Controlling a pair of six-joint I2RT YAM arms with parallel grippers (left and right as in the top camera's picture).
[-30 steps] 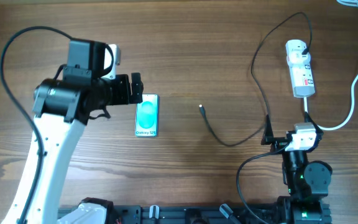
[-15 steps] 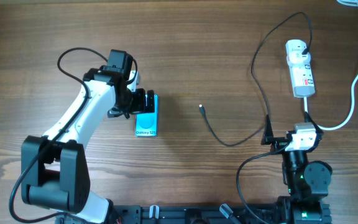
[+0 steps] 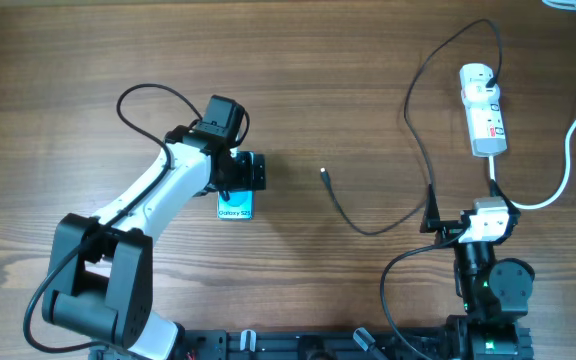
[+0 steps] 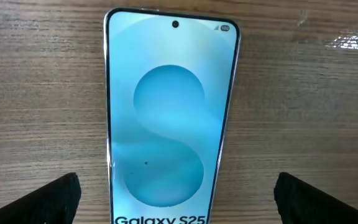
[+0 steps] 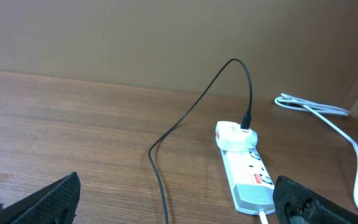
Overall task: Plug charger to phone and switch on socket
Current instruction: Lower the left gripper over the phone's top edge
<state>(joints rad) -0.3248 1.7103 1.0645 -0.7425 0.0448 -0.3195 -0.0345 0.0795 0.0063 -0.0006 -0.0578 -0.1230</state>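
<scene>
The phone (image 3: 235,208) lies flat on the wooden table, its cyan screen up and the "Galaxy S25" text at the near end; it fills the left wrist view (image 4: 169,112). My left gripper (image 3: 243,172) is open above it, with one finger on each side of the text end (image 4: 179,202), holding nothing. The charger's black cable (image 3: 368,228) ends in a small connector (image 3: 323,172) lying loose right of the phone. Its other end is plugged into the white socket (image 3: 482,110), also seen in the right wrist view (image 5: 247,177). My right gripper (image 3: 480,222) is open and empty (image 5: 179,205), near the socket.
A thick white lead (image 3: 568,150) runs from the socket's near end out to the far right corner (image 5: 328,118). The charger cable (image 5: 160,168) loops across the table between the phone and the socket. A brown wall stands behind the table.
My left arm has swung right and folded in, bringing its gripper from the phone's left side to above the phone. The phone, charger, socket and right arm have not moved.
</scene>
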